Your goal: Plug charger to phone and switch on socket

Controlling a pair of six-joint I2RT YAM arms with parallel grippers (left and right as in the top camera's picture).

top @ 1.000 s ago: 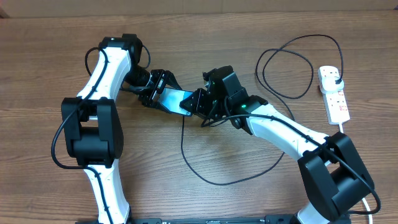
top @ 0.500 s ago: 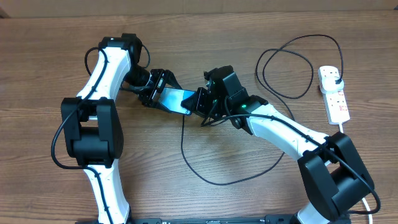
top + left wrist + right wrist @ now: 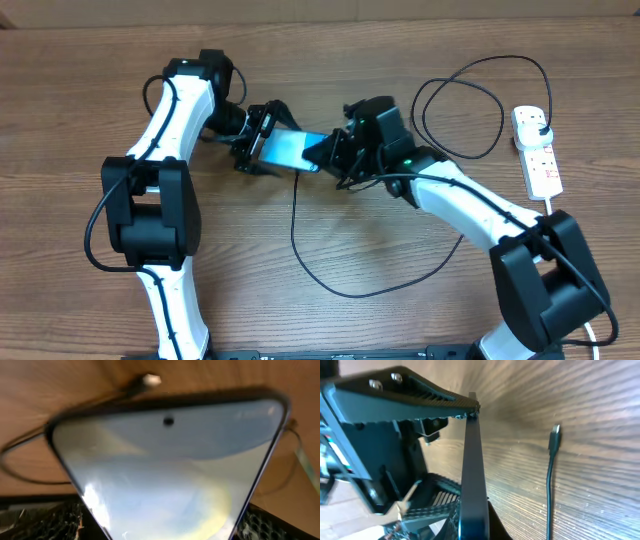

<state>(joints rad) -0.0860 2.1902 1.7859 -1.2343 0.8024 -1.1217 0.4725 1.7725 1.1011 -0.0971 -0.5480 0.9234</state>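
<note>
The phone (image 3: 290,149), its screen lit pale blue, is held off the table in my right gripper. My left gripper (image 3: 258,143) is open around its left end; in the left wrist view the screen (image 3: 165,470) fills the frame between my fingers (image 3: 160,527). My right gripper (image 3: 332,155) is shut on its right end; in the right wrist view the phone (image 3: 471,470) shows edge-on between my jaws (image 3: 472,522). The charger's black cable (image 3: 293,235) lies loose on the table, its connector tip (image 3: 555,432) apart from the phone and also visible in the left wrist view (image 3: 150,380). Its plug (image 3: 541,124) sits in the white socket strip (image 3: 537,158).
The black cable loops widely over the wood table (image 3: 80,100) in front of the right arm and coils at the back right near the strip. The strip's white cord (image 3: 603,325) runs down to the front right edge.
Both grippers and the phone between them have moved toward the back of the table and slightly right. The screen now looks brighter and more level. The cable tip stays on the table.
</note>
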